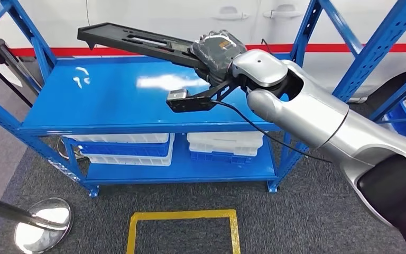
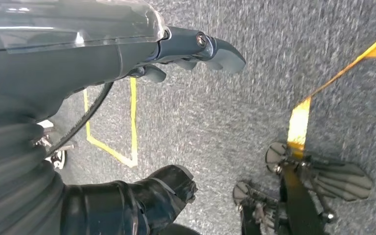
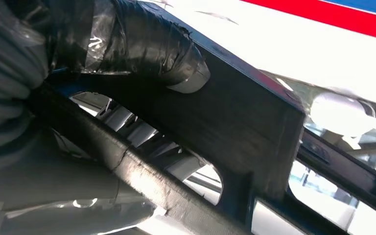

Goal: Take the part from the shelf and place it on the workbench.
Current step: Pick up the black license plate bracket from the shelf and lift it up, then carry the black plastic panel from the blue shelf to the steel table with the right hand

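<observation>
Grey carpet with a yellow floor square (image 1: 184,230) in front of the blue shelf (image 1: 127,127). On the shelf's lower level sit white trays (image 1: 224,143). Above its top deck the right hand (image 1: 219,52) is clamped on one end of the long black part (image 1: 132,41), which hangs clear of the deck, roughly level. Right arm extended forward over the shelf. Pickup looks done; carry and placement on the workbench remain. Left hand (image 2: 196,49) hangs toward the floor, holding nothing, fingers look nearly straight.
</observation>
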`<state>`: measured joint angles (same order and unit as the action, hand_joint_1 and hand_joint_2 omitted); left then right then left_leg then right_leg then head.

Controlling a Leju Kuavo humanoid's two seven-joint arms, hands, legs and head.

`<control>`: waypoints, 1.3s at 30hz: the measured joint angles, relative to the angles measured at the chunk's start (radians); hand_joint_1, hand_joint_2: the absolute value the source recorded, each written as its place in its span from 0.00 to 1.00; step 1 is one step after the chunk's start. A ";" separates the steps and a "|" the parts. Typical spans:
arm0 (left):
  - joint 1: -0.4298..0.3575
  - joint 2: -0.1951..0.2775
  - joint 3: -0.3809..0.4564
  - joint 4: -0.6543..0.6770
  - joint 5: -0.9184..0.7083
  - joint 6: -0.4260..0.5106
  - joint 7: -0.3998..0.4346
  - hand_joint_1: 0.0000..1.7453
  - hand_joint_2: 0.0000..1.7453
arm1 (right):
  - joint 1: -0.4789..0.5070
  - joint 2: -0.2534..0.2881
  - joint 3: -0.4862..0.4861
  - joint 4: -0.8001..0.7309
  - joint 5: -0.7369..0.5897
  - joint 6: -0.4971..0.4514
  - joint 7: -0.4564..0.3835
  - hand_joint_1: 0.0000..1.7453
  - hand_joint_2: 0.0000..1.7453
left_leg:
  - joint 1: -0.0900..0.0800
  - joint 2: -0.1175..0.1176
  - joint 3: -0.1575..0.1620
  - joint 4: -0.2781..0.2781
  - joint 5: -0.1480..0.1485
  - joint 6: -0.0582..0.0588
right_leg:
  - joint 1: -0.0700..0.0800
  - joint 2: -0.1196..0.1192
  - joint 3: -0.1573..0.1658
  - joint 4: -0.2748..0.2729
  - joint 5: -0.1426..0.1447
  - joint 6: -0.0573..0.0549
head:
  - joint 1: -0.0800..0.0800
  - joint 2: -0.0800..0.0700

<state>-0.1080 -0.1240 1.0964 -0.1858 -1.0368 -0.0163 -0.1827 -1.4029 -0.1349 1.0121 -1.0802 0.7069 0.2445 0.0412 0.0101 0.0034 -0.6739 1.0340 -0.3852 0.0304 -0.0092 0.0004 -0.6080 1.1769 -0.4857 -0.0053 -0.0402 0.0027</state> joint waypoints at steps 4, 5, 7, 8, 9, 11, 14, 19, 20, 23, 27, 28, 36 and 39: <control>0.001 0.000 0.000 0.000 0.000 0.001 0.001 0.00 1.00 | -0.001 0.002 0.000 -0.002 0.000 0.000 0.000 1.00 1.00 | -0.001 -0.003 -0.024 0.016 0.007 -0.021 | 0.008 -0.001 0.060 -0.123 -0.023 -0.016 | -0.002 0.000; 0.002 0.000 0.000 0.000 -0.001 0.001 0.001 0.00 1.00 | -0.001 0.003 0.000 -0.002 0.000 0.000 0.000 1.00 1.00 | 0.001 -0.005 -0.042 0.080 -0.044 -0.032 | 0.008 -0.002 0.037 -0.127 0.001 -0.024 | -0.002 0.000; 0.003 0.001 0.000 0.000 -0.002 0.002 0.003 0.00 1.00 | 0.000 0.005 0.000 0.000 0.000 0.001 0.000 1.00 1.00 | 0.003 -0.008 -0.067 0.234 -0.130 -0.047 | 0.005 -0.004 -0.023 -0.131 0.057 -0.038 | -0.003 0.000; 0.002 0.001 0.000 0.000 -0.003 0.002 0.004 0.00 1.00 | 0.001 0.006 0.000 0.000 0.000 0.001 0.000 1.00 1.00 | 0.003 -0.008 -0.055 0.283 -0.142 -0.047 | 0.007 -0.004 -0.051 -0.129 0.078 -0.038 | -0.003 0.000; 0.002 0.001 0.000 0.000 -0.003 0.002 0.005 0.00 1.00 | 0.001 0.006 0.000 0.001 0.000 0.001 0.000 1.00 1.00 | 0.002 -0.008 -0.017 0.260 -0.115 -0.042 | 0.009 -0.004 -0.069 -0.127 0.091 -0.037 | -0.003 0.000; -0.001 0.002 0.000 0.000 -0.004 0.002 0.006 0.00 1.00 | 0.000 0.006 0.000 0.000 0.000 0.000 0.000 1.00 1.00 | -0.002 -0.008 0.102 0.113 -0.114 -0.028 | 0.012 -0.004 -0.090 -0.125 0.113 -0.032 | -0.003 0.000; -0.003 0.004 0.000 -0.001 -0.007 0.002 0.008 0.00 1.00 | -0.001 0.004 0.000 0.000 0.000 0.000 0.000 1.00 1.00 | -0.012 -0.009 0.183 -0.026 -0.141 -0.015 | 0.010 -0.009 -0.097 -0.139 0.148 -0.017 | -0.003 0.000; -0.002 0.002 0.000 0.000 -0.009 0.002 0.010 0.00 1.00 | 0.003 -0.005 0.000 0.007 0.000 0.000 0.000 1.00 1.00 | -0.003 0.003 0.132 -0.051 -0.063 0.013 | 0.005 0.000 -0.138 -0.048 0.026 0.006 | -0.002 0.000; -0.001 0.002 0.000 0.000 -0.010 0.002 0.010 0.00 1.00 | 0.004 -0.005 0.000 0.008 0.000 0.000 -0.001 1.00 1.00 | -0.003 0.005 0.114 -0.049 -0.051 0.015 | 0.003 -0.001 -0.149 0.017 -0.022 0.009 | -0.002 0.000; 0.000 0.002 0.000 0.000 -0.012 0.002 0.010 0.00 1.00 | 0.010 -0.007 0.000 0.011 0.000 0.000 -0.001 1.00 1.00 | -0.002 0.006 0.056 -0.036 -0.016 0.012 | -0.003 -0.001 -0.139 0.141 -0.026 0.018 | -0.002 0.000; -0.001 0.002 0.000 0.000 -0.014 0.000 0.009 0.00 1.00 | 0.013 -0.005 0.000 0.014 0.000 -0.003 -0.001 1.00 1.00 | -0.002 0.005 -0.006 -0.007 0.019 -0.004 | 0.000 0.000 0.039 -0.059 -0.006 0.011 | -0.003 0.000; -0.001 0.002 0.000 0.000 -0.014 -0.001 0.009 0.00 1.00 | 0.013 -0.003 0.000 0.014 0.001 -0.003 -0.001 1.00 1.00 | -0.002 0.005 -0.010 -0.005 0.027 -0.010 | 0.003 0.000 0.067 -0.104 -0.025 0.007 | -0.002 0.000; -0.001 0.007 0.000 0.000 -0.016 -0.002 0.011 0.00 1.00 | 0.012 0.018 0.000 0.027 0.003 -0.004 0.000 1.00 1.00 | 0.008 -0.002 -0.085 0.219 -0.149 -0.050 | -0.001 -0.005 -0.001 -0.144 0.053 -0.037 | -0.004 0.000; -0.002 0.012 0.000 0.000 -0.015 -0.002 0.011 0.00 1.00 | 0.013 0.027 0.000 0.032 0.003 -0.005 0.000 1.00 1.00 | 0.013 -0.001 -0.039 0.254 -0.108 -0.057 | -0.003 -0.006 -0.044 -0.141 0.085 -0.030 | -0.004 0.000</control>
<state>-0.1104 -0.1118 1.0965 -0.1862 -1.0523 -0.0179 -0.1713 -1.3901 -0.1084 1.0121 -1.0487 0.7103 0.2399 0.0416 0.0231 0.0019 -0.7129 1.2876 -0.4932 -0.0265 -0.0118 -0.0059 -0.6519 1.0356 -0.4005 -0.0351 -0.0439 0.0024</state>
